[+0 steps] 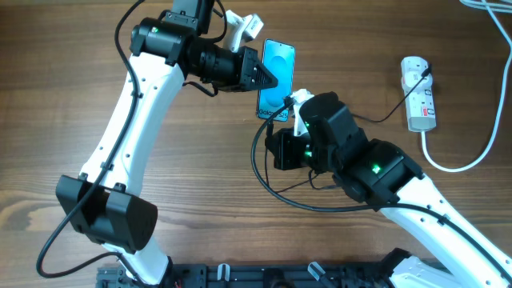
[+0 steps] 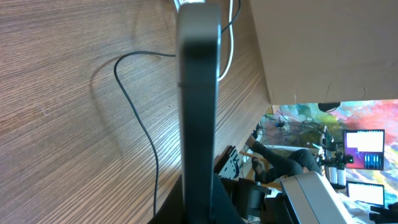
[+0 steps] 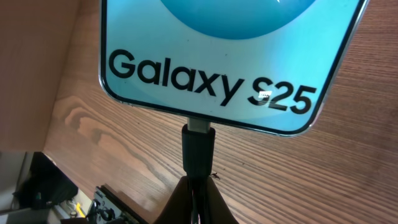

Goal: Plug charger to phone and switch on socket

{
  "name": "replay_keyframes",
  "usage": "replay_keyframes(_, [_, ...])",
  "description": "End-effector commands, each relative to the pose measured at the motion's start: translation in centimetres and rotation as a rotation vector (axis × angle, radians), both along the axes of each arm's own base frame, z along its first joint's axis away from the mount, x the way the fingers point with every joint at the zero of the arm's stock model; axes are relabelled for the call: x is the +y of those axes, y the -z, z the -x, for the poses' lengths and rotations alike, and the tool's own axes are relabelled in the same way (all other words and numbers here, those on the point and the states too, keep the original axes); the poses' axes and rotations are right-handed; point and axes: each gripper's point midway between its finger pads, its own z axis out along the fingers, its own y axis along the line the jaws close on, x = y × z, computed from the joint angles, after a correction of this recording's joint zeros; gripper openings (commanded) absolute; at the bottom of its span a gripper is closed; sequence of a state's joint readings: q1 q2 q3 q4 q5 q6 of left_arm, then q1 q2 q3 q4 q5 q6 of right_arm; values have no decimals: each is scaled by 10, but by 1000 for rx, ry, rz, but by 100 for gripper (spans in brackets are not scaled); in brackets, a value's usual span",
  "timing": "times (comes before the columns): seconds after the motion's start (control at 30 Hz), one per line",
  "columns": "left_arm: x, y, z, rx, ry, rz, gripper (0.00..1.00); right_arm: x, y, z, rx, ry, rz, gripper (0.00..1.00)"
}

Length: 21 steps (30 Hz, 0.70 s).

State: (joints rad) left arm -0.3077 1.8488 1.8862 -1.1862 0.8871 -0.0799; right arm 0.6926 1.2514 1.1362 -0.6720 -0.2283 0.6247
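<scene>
The phone (image 1: 278,72) has a cyan screen with black lettering reading "Galaxy S25" (image 3: 211,81). My left gripper (image 1: 270,78) is shut on its side; in the left wrist view the phone (image 2: 199,106) shows edge-on between the fingers. My right gripper (image 3: 198,186) is shut on the charger's black connector (image 3: 198,149), whose tip meets the phone's bottom edge. The thin black cable (image 1: 384,116) runs to a black plug in the white socket (image 1: 419,94) at the right.
The socket's thick white cord (image 1: 460,164) loops along the right edge. Slack black cable (image 1: 268,180) curls on the wood below the right arm. The cable also crosses the table in the left wrist view (image 2: 140,124).
</scene>
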Motion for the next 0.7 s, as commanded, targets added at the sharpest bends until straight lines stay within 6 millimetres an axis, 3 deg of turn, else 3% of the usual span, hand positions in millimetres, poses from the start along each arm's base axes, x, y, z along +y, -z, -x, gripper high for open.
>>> replay_keyframes(0.0, [-3,-17,7,-36,31,43,4,3,-9,-4,1,13,-27,5])
replay_keyframes(0.67, [-3,-17,7,-36,31,43,4,1,-9,-7,35,68,-53,5])
